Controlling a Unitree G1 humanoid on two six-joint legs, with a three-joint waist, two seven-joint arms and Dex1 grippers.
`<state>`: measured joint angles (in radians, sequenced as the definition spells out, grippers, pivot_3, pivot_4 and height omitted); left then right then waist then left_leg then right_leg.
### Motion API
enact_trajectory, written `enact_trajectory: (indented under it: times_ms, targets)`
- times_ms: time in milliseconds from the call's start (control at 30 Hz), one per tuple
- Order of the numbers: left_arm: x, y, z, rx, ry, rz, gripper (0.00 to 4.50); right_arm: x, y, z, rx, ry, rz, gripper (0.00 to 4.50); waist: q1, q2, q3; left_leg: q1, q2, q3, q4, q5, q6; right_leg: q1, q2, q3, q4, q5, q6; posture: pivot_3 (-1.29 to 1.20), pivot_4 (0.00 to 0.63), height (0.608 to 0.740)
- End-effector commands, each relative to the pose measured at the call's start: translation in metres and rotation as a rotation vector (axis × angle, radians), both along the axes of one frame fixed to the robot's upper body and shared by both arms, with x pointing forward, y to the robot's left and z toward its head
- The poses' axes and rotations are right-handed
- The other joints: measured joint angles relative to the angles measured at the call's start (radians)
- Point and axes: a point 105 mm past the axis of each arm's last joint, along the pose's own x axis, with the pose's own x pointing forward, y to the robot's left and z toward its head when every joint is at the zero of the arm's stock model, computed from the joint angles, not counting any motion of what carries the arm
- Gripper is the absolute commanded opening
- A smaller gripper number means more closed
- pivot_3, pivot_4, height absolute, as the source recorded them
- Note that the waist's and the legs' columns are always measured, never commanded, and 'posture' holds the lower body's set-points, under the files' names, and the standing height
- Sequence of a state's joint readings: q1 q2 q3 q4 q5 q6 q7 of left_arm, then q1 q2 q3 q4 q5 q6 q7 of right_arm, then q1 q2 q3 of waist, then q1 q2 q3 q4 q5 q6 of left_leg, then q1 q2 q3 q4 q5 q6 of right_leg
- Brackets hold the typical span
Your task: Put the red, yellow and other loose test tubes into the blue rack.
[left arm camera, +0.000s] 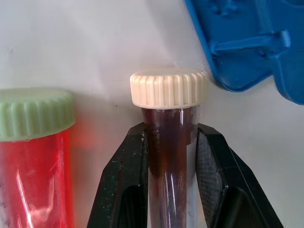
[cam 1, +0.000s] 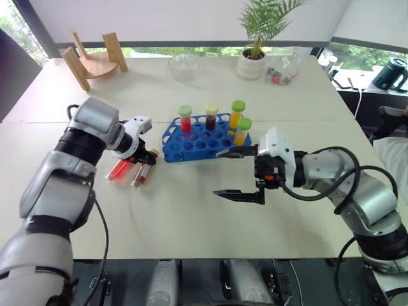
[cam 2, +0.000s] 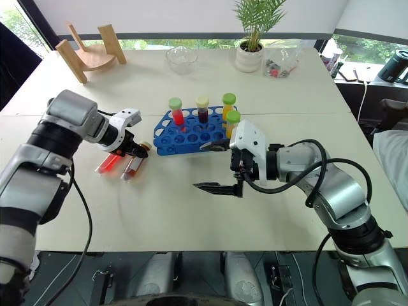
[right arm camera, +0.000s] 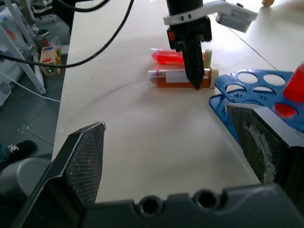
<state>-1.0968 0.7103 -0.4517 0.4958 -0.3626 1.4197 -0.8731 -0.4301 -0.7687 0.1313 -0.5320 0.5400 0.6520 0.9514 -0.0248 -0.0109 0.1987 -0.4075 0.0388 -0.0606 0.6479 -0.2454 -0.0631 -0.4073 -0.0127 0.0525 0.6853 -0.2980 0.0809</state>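
rack (cam 1: 204, 137): bright blue
clamped tube (left arm camera: 170, 142): dark red, ribbed cream cap
neighbour tube (left arm camera: 35, 156): bright red, green cap
table (cam 1: 191, 210): off-white
gripper fingers (left arm camera: 121, 185): black

Glossy blue plastic rack (cam 1: 203, 136); ribbed cream cap (left arm camera: 169, 89); table (cam 1: 191, 217) seemingly matt.

Far left: we note a wooden stand (cam 1: 95, 60).
Far middle: we see a glass bowl (cam 1: 184, 66), then a potted palm (cam 1: 255, 38).
Far right: black kettle (cam 1: 390, 74).
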Motion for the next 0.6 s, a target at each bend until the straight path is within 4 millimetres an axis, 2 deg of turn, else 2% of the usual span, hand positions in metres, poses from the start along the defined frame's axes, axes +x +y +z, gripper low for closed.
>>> enact_trajectory:
  times_ms: [33,100,133,200,267,300,400,500,600]
  targets:
    - [0.002,0.004,0.052,-0.135,-0.283,-0.157,0.78,-0.004,-0.009,0.008,0.005,-0.029,-0.028,4.5,-0.003,0.0,0.001,-0.001,0.001,0.0,0.0,0.0,0.0,-0.001,0.0,0.0,0.0,0.0,0.0,0.0,0.15,0.74]
    - [-0.006,0.015,0.077,-0.234,-0.427,-0.207,0.78,-0.002,-0.019,0.006,0.009,-0.013,-0.074,4.5,-0.005,-0.001,0.001,-0.002,0.002,0.0,-0.001,0.0,-0.001,-0.002,0.001,0.0,0.0,0.0,0.0,0.0,0.15,0.74]
    - [-0.011,0.022,0.099,-0.328,-0.579,-0.232,0.78,0.002,-0.022,0.006,0.02,-0.003,-0.107,4.5,-0.007,-0.001,0.001,-0.002,0.002,0.0,-0.001,0.0,-0.001,-0.003,0.001,0.0,0.0,0.0,-0.001,0.0,0.15,0.74]
    - [-0.019,0.032,0.129,-0.437,-0.807,-0.243,0.78,0.008,-0.026,0.005,0.036,0.011,-0.149,4.5,-0.01,-0.001,0.001,-0.002,0.003,0.001,-0.001,0.0,-0.001,-0.002,0.001,0.0,-0.001,0.0,-0.001,0.0,0.15,0.74]
    - [-0.015,0.026,0.145,-0.521,-0.971,-0.179,0.78,0.016,-0.033,0.003,0.079,0.044,-0.205,4.5,-0.002,-0.001,0.001,-0.001,0.003,0.001,-0.001,0.0,-0.001,-0.001,0.0,0.0,-0.001,0.0,-0.001,0.0,0.15,0.74]
    - [-0.014,0.014,0.155,-0.565,-1.088,-0.167,0.78,0.019,-0.037,0.001,0.089,0.07,-0.235,4.5,0.01,-0.001,0.001,0.0,0.003,0.001,0.001,0.0,-0.001,0.001,0.0,0.0,-0.001,0.0,-0.001,0.0,0.15,0.74]
    - [-0.026,-0.029,0.159,-0.644,-1.284,-0.23,0.78,0.018,-0.044,0.007,0.144,0.154,-0.263,4.5,0.035,-0.002,0.001,0.0,0.0,0.001,0.004,0.0,-0.001,0.004,-0.002,0.0,-0.003,0.001,0.002,0.0,0.15,0.74]
    - [-0.024,-0.064,0.139,-0.718,-1.316,-0.256,0.78,0.014,-0.053,0.013,0.118,0.2,-0.265,4.5,0.037,-0.002,0.001,-0.001,-0.004,0.002,0.005,0.001,-0.001,0.004,-0.005,0.002,-0.005,0.004,0.006,0.0,0.15,0.74]
    - [-0.019,-0.089,0.12,-0.757,-1.305,-0.287,0.78,0.015,-0.061,0.018,0.093,0.203,-0.285,4.5,0.035,-0.002,0.0,-0.001,-0.005,0.002,0.005,0.001,-0.001,0.005,-0.005,0.003,-0.005,0.004,0.007,0.0,0.15,0.74]
